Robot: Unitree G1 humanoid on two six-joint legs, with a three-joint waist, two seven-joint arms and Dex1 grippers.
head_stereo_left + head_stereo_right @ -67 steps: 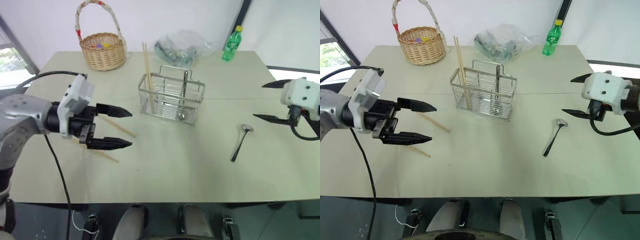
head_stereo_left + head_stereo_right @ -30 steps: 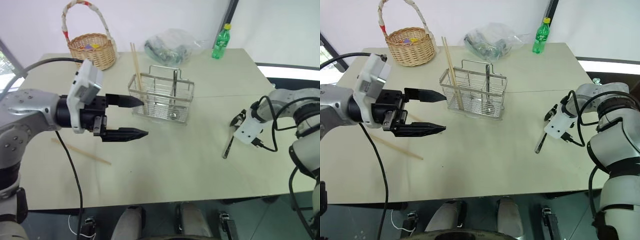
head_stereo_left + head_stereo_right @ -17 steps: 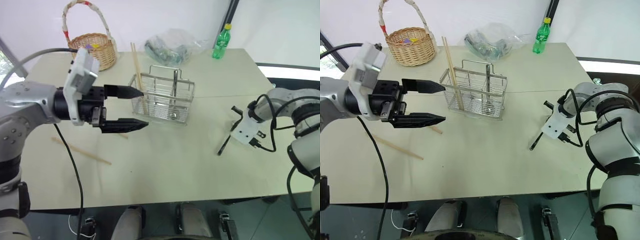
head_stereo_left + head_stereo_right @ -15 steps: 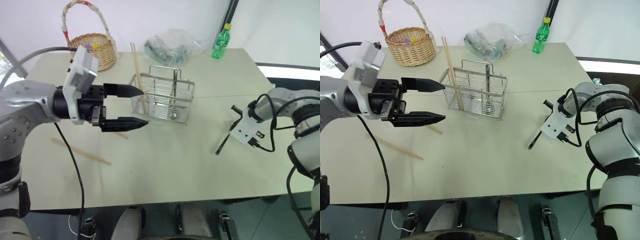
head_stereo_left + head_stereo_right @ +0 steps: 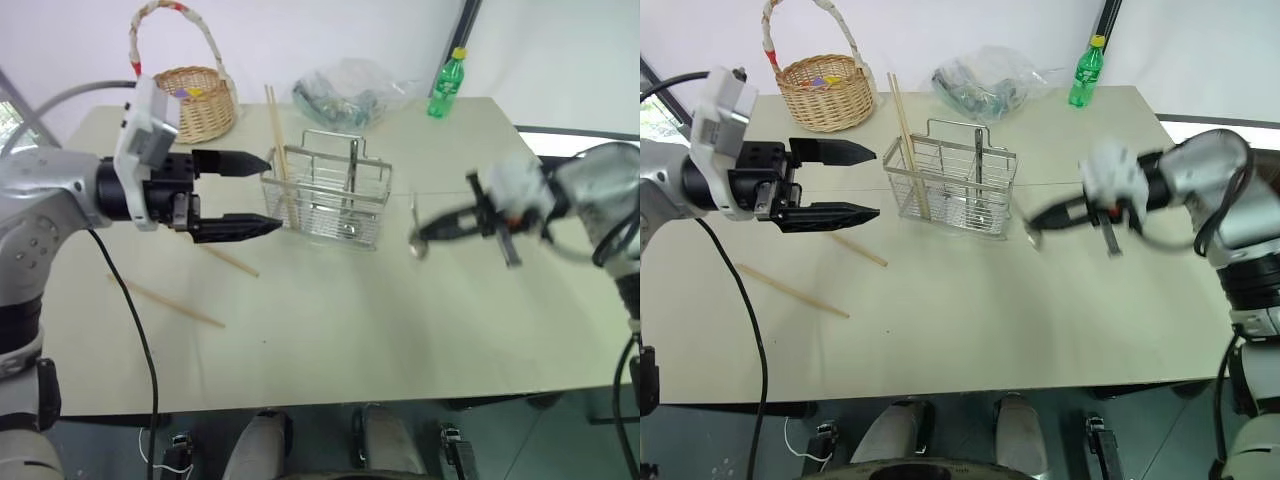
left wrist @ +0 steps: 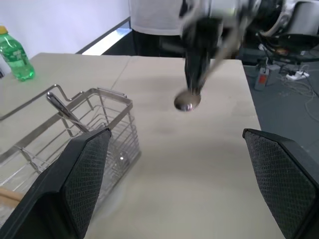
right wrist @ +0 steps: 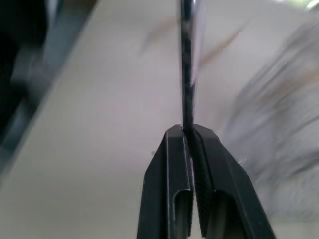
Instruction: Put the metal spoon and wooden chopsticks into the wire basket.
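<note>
Here the right gripper [image 7: 188, 130], clamped on the handle of the spoon [image 5: 1038, 222], holds it above the table just beside the wire basket [image 5: 952, 190], where tipping it bowl-down over a compartment would suit, left gripper [image 5: 245, 192] wide.

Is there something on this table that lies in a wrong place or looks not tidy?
Yes. Two wooden chopsticks lie loose and askew on the table, left of the wire basket, while two others already stand inside it. The metal spoon is off the table, held in the right pincer.
</note>
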